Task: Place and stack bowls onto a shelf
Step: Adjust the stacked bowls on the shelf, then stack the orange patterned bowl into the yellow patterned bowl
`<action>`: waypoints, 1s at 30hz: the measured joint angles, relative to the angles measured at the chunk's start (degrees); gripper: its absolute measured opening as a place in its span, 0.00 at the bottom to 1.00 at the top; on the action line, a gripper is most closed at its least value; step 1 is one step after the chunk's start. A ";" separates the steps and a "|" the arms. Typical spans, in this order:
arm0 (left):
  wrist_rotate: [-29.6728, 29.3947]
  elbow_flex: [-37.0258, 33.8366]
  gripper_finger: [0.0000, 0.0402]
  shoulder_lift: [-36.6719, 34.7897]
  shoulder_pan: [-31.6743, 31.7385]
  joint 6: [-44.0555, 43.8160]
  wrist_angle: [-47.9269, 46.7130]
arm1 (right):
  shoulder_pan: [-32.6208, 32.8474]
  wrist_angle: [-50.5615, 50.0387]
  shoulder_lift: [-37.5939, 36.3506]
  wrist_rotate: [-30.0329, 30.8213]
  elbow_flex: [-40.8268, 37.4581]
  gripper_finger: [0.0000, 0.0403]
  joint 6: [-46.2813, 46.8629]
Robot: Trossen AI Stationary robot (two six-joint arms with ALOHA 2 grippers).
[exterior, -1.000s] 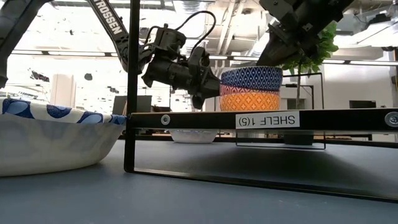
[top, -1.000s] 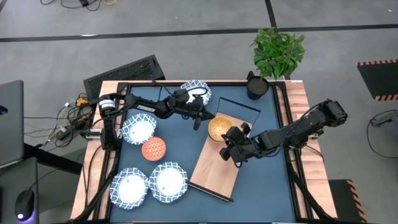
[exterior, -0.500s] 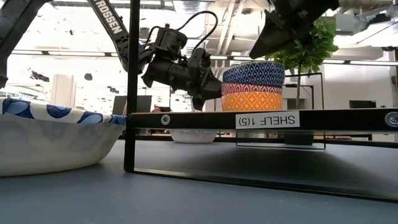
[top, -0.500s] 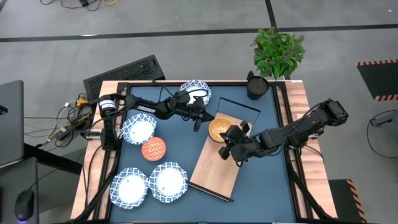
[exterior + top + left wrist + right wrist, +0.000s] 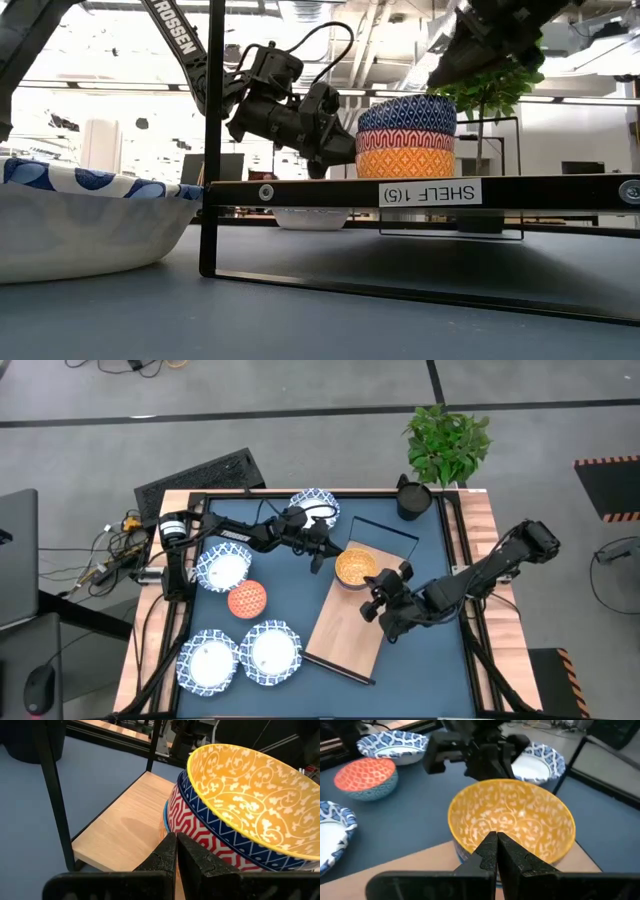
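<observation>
Both grippers are pressed together and hold nothing. Your left gripper (image 5: 318,556) sits just beside the bowl stack (image 5: 354,567) on its left side, fingertips at the stack's lower bowls in the left wrist view, touching or very nearly so; I can't tell which. Your right gripper (image 5: 374,603) hangs over the shelf (image 5: 345,625), just nearer than the stack.

Judging progress: three small bowls are nested on the shelf's far end, orange at the bottom, red in the middle and blue with a yellow inside on top, as the low view shows. That part looks done, though the top bowl sits slightly tilted. Left on the table are the orange-red bowl (image 5: 246,599) and four white blue-rimmed bowls: one far behind the left arm (image 5: 322,502), one at the left (image 5: 222,568), and two near the front-left corner (image 5: 209,663) (image 5: 270,652). So I'd call it under halfway.

For room: the near half of the shelf board is bare, which gives you space for the wide bowls. The stack stands close to the shelf's left edge, so a push from your left gripper could shift it. The black wire frame (image 5: 402,532) rises at the far end, and the dark pot (image 5: 413,498) and plant (image 5: 447,442) stand in the far-right corner.
</observation>
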 joint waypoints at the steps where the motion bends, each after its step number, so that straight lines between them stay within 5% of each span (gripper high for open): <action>1: 0.00 0.00 0.00 0.00 -0.02 -0.12 0.00 | -0.02 -0.02 0.62 0.03 -0.19 0.08 0.60; 22: -1.21 0.02 0.00 0.02 0.13 -1.84 -0.57 | -0.56 -0.18 1.67 0.92 3.33 0.07 -5.19; 30: -5.53 0.04 0.00 -5.38 3.96 -3.61 -12.58 | -0.55 -0.25 1.62 1.00 5.28 0.09 -7.23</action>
